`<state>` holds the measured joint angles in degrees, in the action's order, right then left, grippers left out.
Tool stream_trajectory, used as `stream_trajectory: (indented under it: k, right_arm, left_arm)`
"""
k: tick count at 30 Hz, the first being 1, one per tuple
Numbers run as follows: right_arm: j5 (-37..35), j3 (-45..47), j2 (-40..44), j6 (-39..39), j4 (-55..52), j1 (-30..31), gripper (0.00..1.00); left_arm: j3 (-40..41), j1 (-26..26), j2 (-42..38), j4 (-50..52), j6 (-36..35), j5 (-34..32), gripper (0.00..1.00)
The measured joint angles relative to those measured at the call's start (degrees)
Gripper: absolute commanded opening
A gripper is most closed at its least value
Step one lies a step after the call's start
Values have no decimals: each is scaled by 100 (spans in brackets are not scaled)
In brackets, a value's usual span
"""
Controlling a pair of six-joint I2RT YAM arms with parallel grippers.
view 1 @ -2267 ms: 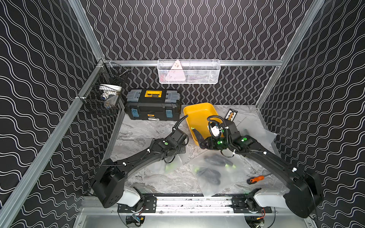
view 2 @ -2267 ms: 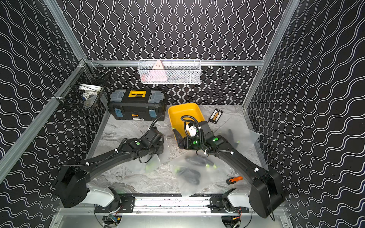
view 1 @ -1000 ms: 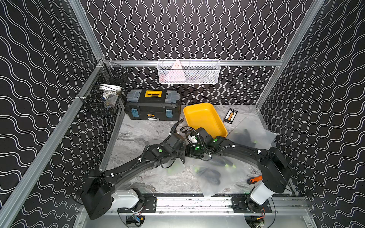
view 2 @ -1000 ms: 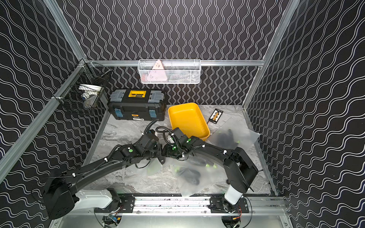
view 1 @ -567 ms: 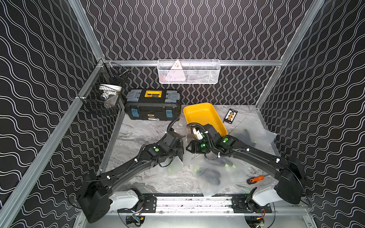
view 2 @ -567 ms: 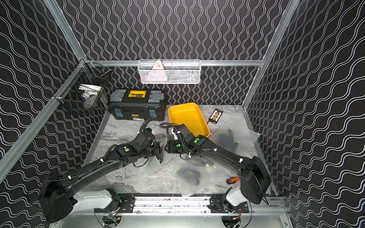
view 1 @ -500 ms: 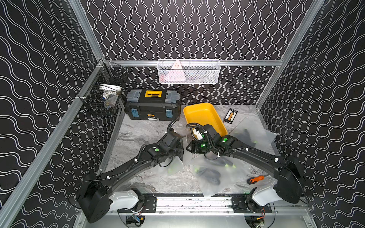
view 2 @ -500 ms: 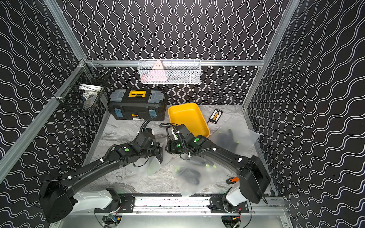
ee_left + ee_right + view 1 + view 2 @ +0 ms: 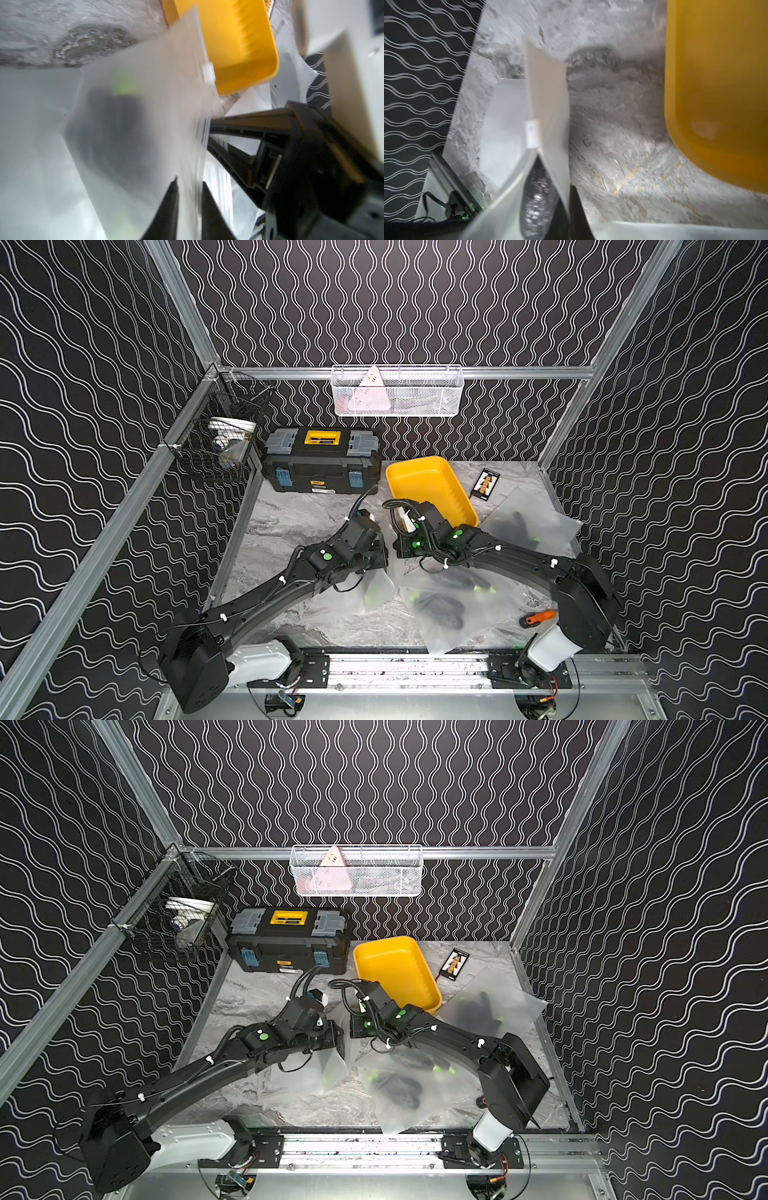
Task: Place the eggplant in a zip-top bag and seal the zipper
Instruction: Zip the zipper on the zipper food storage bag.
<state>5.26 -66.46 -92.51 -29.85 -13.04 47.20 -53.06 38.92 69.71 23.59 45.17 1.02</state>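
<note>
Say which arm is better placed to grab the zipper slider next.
Left, probably: the left gripper is open at the edge of the bag, free to reach the slider, while the right gripper is shut on the bag, steadying it.

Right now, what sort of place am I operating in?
Most likely an enclosed robot test cell, not a kitchen: wavy-patterned wall panels in an aluminium frame, robot arms mounted on a front rail, plus a toolbox and a hanging wire basket.

Bright even light, blurry wrist views
</note>
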Motion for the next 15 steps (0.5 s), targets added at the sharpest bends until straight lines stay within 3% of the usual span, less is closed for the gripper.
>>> stream_trajectory:
  k: [3,9,15]
  right_arm:
    - [7,0,85,240,168,-28,0]
    - [570,-24,234,785,304,-260,0]
    - [1327,-291,260,1316,302,-308,0]
  left_arm:
    - [-109,-114,-118,-81,-164,273,55]
    - [-636,-776,-402,-26,-501,656,63]
    - [-1519,-1528,-133,199,-765,656,64]
